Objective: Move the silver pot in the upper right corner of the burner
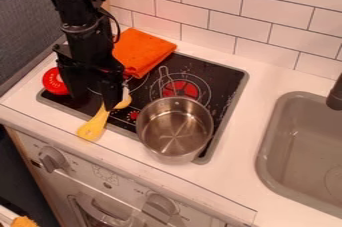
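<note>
Sitting pot: one pot (175,128), upright across the stove's front right rim, likely off its target and needing to go toward the back right corner.
Handle: one (164,77), pointing back toward the red burner (189,90), perhaps turned inward to keep the front free.
Gripper: one (94,100), fingers spread wide, holding nothing, left of the pot; probably kept apart until it lines up.
Stove: one (232,77), with the cloth (141,51), single, folded at its back, maybe tucked aside.
Counter: one red disc (55,81) at left; two knobs (51,159) below; one sink (268,141) at right.
</note>
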Robot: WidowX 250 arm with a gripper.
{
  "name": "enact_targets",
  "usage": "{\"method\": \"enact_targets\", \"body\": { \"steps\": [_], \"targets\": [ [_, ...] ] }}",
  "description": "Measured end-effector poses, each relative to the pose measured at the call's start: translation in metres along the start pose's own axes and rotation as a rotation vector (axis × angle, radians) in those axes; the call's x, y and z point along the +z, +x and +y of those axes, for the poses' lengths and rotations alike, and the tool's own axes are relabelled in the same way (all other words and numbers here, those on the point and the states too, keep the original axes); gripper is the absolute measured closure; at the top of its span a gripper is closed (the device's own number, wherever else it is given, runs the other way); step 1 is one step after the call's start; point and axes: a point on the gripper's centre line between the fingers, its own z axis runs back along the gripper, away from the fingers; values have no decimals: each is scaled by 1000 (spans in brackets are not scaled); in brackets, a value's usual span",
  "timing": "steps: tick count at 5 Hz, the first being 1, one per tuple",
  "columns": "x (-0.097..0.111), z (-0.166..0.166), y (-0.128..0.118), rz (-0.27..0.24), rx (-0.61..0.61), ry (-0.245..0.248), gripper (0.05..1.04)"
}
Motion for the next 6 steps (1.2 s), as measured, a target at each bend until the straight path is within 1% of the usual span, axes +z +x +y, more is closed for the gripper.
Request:
{"method": "enact_targets", "body": {
  "steps": [1,2,3,4,5,6],
  "targets": [
    [-7,-3,-3,27,-6,-6,83],
    [-3,-54,-2,8,-148,-18,83],
    [9,-100,-6,-40,-294,4,83],
    [6,-147,-17,-50,-452,43,84],
    [-9,-153,-17,-31,-465,59,83],
    [-34,-153,-11,7,-455,88,84]
  ]
}}
